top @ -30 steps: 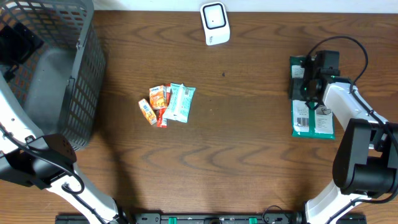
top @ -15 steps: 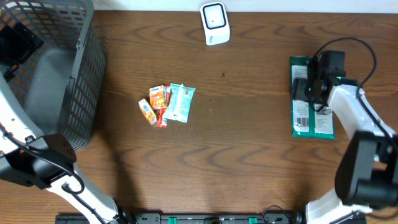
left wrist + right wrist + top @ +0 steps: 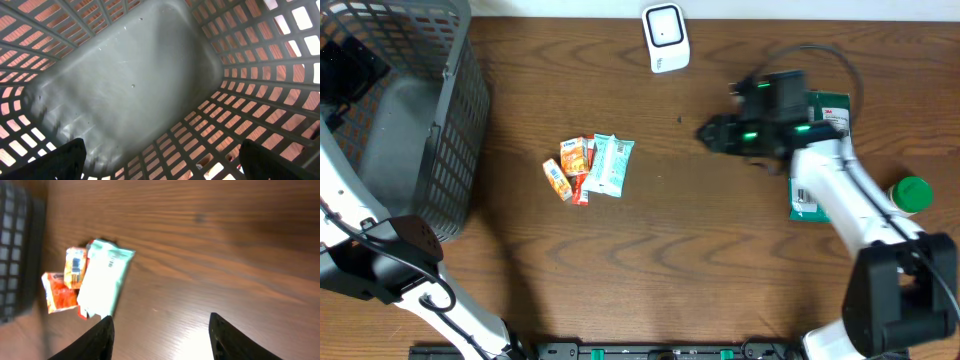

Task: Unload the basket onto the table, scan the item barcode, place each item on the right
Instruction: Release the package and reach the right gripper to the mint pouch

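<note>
A: What crowds the snack packets (image 3: 590,167)?
B: The mesh basket (image 3: 460,120), near on one side; the scanner (image 3: 666,38), well apart beyond them.
A: Elsewhere?
B: Open wooden table (image 3: 680,270) on every other side.

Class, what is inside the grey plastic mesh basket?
The left end effector, open, hangs inside the grey plastic mesh basket above bare grey floor. No item shows; floor parts outside the wrist view, under the arm, are hidden.

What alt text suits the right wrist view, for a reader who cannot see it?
The right gripper, fingers apart and empty, hangs over a brown wooden table. At the left lies a small pile of snack packets, a pale green packet beside orange ones, near a dark basket.
</note>
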Motion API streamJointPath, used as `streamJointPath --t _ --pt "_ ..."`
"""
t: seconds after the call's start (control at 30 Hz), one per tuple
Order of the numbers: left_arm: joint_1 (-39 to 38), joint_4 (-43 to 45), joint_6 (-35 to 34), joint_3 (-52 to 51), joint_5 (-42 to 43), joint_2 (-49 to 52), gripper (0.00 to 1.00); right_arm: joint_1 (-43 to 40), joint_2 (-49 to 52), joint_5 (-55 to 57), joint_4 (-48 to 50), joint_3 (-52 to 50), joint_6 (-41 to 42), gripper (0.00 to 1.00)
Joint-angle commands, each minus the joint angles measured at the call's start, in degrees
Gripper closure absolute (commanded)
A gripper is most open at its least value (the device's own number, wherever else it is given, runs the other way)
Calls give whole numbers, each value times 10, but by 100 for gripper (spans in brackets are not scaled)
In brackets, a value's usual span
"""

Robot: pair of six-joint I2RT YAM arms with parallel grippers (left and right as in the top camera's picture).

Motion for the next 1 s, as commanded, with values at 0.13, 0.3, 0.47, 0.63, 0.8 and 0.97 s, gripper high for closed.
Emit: streamJointPath --t 0.13,0.3,0.47,0.63,0.8,0.97 --pt "0 -2 -1 10 5 -14 2 198 62 195 82 2 -2 47" --pt "0 -2 -1 10 5 -13 2 243 80 203 34 64 -17 51" --pt "0 -2 -1 10 5 -14 2 251 80 216 -56 189 -18 52" --pt "0 -2 -1 10 5 -13 2 255 84 261 -31 227 -26 53" --pt "0 -2 -1 10 5 -13 2 257 128 260 8 227 -36 50" --pt "0 -2 -1 10 5 -13 2 259 195 259 50 227 -36 55"
